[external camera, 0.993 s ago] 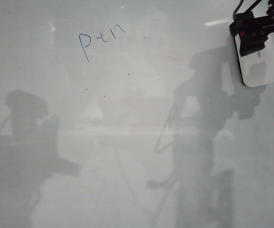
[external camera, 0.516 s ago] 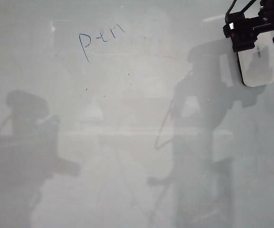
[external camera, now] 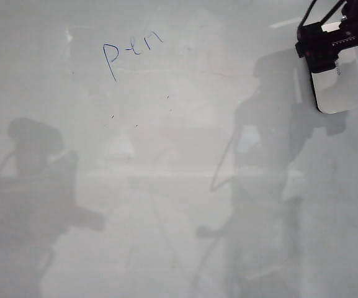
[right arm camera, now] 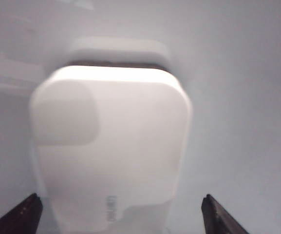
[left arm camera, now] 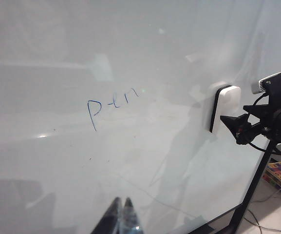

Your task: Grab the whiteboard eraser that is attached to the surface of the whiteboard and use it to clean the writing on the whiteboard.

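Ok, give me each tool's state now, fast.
Left tool: shut, holding nothing, away from the writing.
Right tool: open, fingers either side of the whiteboard eraser, not gripping.

The whiteboard eraser [right arm camera: 111,151] sits flat on the whiteboard [right arm camera: 237,73]. The right tool [right arm camera: 123,214] is spread wide, its dark fingertips [right arm camera: 21,214] straddling the eraser's near end without touching.

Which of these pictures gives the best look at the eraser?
The right wrist view: the eraser fills it, between the open right gripper tips. The exterior view shows it partly covered by that gripper; the left wrist view shows it small, from the side.
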You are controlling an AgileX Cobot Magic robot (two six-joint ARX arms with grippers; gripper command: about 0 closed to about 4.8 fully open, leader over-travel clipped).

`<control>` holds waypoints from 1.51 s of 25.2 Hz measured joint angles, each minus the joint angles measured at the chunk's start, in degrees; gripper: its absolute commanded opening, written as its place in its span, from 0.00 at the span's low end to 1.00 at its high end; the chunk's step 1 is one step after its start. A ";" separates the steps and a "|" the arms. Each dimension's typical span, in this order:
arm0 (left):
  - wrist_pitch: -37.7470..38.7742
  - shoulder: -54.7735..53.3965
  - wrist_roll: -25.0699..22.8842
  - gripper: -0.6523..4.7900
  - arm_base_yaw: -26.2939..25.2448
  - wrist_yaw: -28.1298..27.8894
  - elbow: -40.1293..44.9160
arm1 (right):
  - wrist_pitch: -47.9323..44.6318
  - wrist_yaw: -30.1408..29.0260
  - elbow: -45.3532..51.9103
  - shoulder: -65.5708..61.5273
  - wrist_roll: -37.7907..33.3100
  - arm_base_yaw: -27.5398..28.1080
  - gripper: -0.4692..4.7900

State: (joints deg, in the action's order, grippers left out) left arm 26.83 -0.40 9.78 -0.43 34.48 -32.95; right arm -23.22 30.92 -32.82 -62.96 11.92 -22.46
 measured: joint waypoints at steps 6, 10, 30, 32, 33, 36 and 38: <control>-0.02 0.00 0.00 0.11 0.00 0.00 0.00 | -0.02 -1.64 0.00 0.00 0.11 1.53 1.00; 0.00 0.00 0.00 0.11 0.00 0.00 0.00 | -0.09 -2.80 0.00 -0.15 0.13 1.68 1.00; 0.00 0.00 0.00 0.11 0.00 0.02 0.00 | -4.11 -6.38 -0.11 -3.39 0.17 3.61 1.00; 0.00 -0.02 0.00 0.11 0.00 0.00 0.00 | -4.20 -6.54 -0.11 -3.61 0.17 3.61 0.89; 0.00 0.00 0.00 0.11 0.00 0.00 0.00 | -4.31 -6.54 -0.11 -3.61 0.17 3.61 0.80; 0.00 0.00 0.00 0.11 0.00 0.02 0.00 | -4.35 -6.58 -0.11 -3.61 0.24 3.61 0.77; 0.00 0.00 -0.02 0.11 0.00 0.02 0.00 | -4.35 -6.62 -0.11 -3.61 0.28 3.61 0.77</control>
State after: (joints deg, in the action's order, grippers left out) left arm 26.83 -0.40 9.76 -0.43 34.50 -32.95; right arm -27.57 24.29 -32.93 -66.57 12.21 -18.85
